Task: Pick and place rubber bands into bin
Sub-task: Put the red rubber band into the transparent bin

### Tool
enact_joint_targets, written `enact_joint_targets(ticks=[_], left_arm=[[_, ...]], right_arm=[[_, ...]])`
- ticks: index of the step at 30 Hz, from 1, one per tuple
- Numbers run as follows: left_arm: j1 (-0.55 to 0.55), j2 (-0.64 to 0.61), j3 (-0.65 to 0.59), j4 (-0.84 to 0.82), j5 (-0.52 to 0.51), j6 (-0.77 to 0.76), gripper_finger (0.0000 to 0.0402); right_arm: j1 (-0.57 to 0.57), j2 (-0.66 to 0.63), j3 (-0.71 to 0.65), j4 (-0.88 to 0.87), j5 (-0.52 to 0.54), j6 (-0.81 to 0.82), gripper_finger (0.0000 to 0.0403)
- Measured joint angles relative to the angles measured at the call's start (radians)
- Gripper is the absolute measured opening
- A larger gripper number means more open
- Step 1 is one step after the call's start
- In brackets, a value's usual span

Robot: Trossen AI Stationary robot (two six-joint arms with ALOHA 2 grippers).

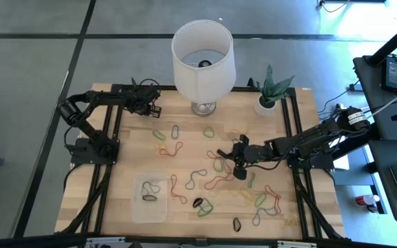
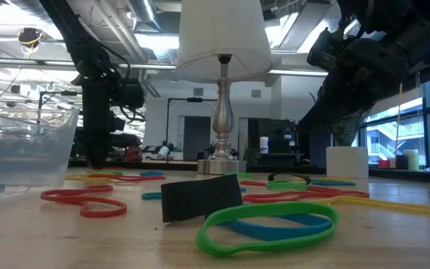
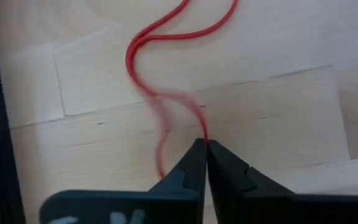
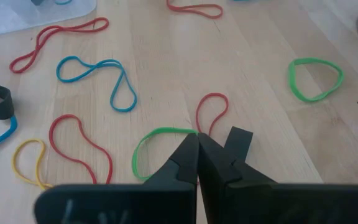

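Inspecting from the table's near edge to its far edge, findings as follows.
Near edge: a black rubber band (image 1: 237, 224) lies alone on the wooden table (image 1: 185, 124), with green and red bands (image 1: 260, 200) to its right.
Clear bin (image 1: 149, 200): sits near the front left of the table; one dark band (image 1: 149, 198) lies inside it, and a pale loop beside that.
Low view foreground: a green band (image 2: 267, 224) rests over a blue band (image 2: 290, 224), just in front of a wide black band (image 2: 201, 197) standing on edge; red bands (image 2: 84, 200) lie to the left of these.
Right gripper (image 1: 238, 162): mid-table, right of centre, low over the bands; fingers pressed together, tips at the point where a green band (image 4: 157, 146) and a red band (image 4: 211, 111) meet. Neither is pinched.
Loose bands: red, blue, yellow and green loops scattered across the centre, one red loop right beside the bin.
Left gripper (image 1: 154, 108): far left of the table; fingers closed together on a red rubber band (image 3: 166, 68), which trails away across the wood.
Far edge: white lampshade (image 1: 201, 58) on a metal lamp base (image 1: 202, 108); potted plant (image 1: 270, 93) to its right.
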Motion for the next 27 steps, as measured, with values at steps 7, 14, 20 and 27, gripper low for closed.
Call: enact_joint_targets(ticks=[7,14,20,27], left_arm=[[-0.049,-0.055,-0.016,-0.053,-0.021,0.006,0.0002],[-0.173,-0.193,0.021,-0.149,-0.024,0.086,0.0002],[-0.299,-0.311,0.024,-0.184,-0.047,0.109,0.0002],[-0.431,-0.428,0.025,-0.182,-0.058,0.111,0.0002]], right_arm=[[0.0,0.0,0.0,0.0,-0.001,0.023,0.0007],[0.0,0.0,0.0,0.0,-0.008,0.023,0.0007],[0.0,0.0,0.0,0.0,-0.008,0.022,0.0007],[0.0,0.0,0.0,0.0,-0.008,0.022,0.0007]])
